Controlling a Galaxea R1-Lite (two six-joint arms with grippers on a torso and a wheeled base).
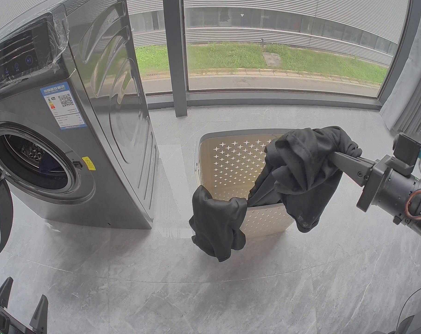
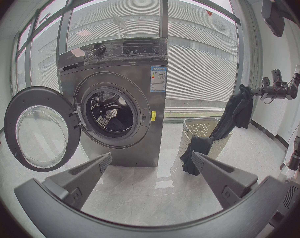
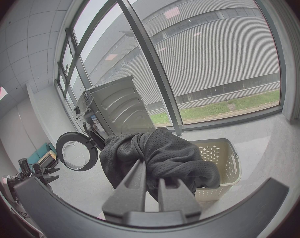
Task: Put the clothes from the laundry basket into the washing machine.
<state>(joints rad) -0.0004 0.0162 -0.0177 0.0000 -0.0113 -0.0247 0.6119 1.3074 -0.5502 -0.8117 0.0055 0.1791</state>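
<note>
Now my right gripper (image 1: pixel 341 159) is clamped shut on a bunched dark garment (image 1: pixel 303 172), held high over the laundry basket (image 1: pixel 229 163) to lift the cloth clear, though its tail drapes over the near rim. My left gripper (image 2: pixel 150 156) hangs low, wide open and empty, facing the washing machine (image 2: pixel 123 93), whose door (image 2: pixel 41 129) stands open for the load.

Washing machine (image 1: pixel 104 117), left of frame:
- blue-and-white label (image 1: pixel 63 105) with QR code, upper front, print too small to read
- small yellow sticker (image 1: pixel 88 163) beside door opening, illegible
- control panel (image 1: pixel 15 59), upper left, lit symbols unreadable
</note>
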